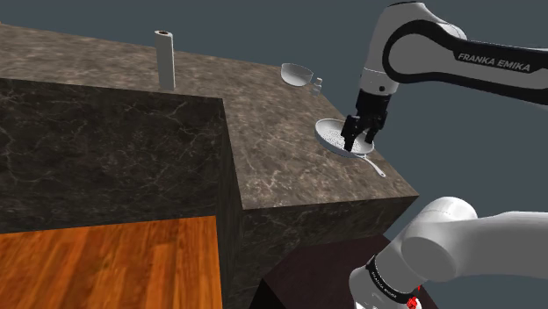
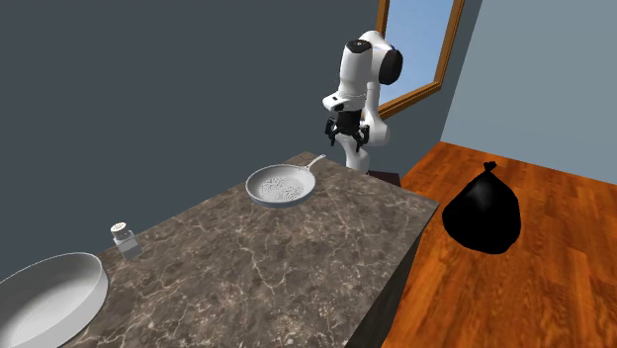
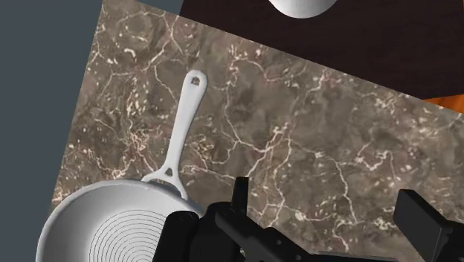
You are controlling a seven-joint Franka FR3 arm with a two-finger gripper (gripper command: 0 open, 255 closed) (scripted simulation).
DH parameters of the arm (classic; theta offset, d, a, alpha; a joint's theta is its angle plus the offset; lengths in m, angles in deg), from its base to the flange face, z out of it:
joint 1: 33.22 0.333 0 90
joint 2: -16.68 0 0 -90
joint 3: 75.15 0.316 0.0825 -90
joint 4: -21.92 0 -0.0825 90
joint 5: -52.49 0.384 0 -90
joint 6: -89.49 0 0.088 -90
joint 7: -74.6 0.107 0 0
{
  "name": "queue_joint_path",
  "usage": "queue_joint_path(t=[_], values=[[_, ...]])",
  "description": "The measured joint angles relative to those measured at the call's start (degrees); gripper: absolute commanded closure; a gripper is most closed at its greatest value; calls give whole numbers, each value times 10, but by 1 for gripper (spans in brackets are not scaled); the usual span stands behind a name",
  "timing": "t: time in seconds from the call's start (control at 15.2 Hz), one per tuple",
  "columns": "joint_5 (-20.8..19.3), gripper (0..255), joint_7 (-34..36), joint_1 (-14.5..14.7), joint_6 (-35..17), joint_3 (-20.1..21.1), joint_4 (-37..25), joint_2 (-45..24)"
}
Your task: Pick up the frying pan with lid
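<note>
A pale grey frying pan (image 1: 334,133) with a ringed bottom and a long thin handle (image 1: 373,163) lies on the brown marble counter (image 1: 263,132) near its corner; I see no lid on it. In the second exterior view the pan (image 2: 281,185) points its handle toward the arm. My black gripper (image 1: 358,143) hangs open a little above the counter. In the wrist view the pan (image 3: 111,223) and its handle (image 3: 182,126) lie off to the side of one finger (image 3: 239,197). Between the fingers of the gripper (image 3: 331,212) there is just bare marble.
A white bowl (image 2: 49,297) and a small shaker (image 2: 124,238) stand further along the counter. A grey upright cylinder (image 1: 164,59) stands at its far side. A black bag (image 2: 483,213) sits on the wood floor. The counter edge is close beyond the handle.
</note>
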Motion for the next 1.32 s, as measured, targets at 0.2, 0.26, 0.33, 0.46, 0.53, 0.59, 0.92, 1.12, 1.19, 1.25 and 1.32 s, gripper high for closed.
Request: queue_joint_path(t=[0.2,0.26,0.33,0.46,0.53,0.59,0.92,1.12,1.19,1.25,1.32], values=[[-27,0,-12,-24,-26,-29,22,-10],[-35,0,-14,-31,-35,-38,24,-20],[-44,0,-17,-39,-48,-48,29,-30],[-63,0,-27,-56,-65,-69,32,-46],[-73,0,-32,-65,-72,-80,38,-49],[-82,0,-36,-73,-82,-90,40,-58],[-105,0,-41,-93,-121,-117,60,-79],[-108,0,-38,-94,-146,-121,77,-88],[-110,0,-37,-95,-155,-122,84,-90],[-112,0,-37,-95,-161,-124,89,-91],[-112,255,-37,-95,-164,-124,91,-92]])
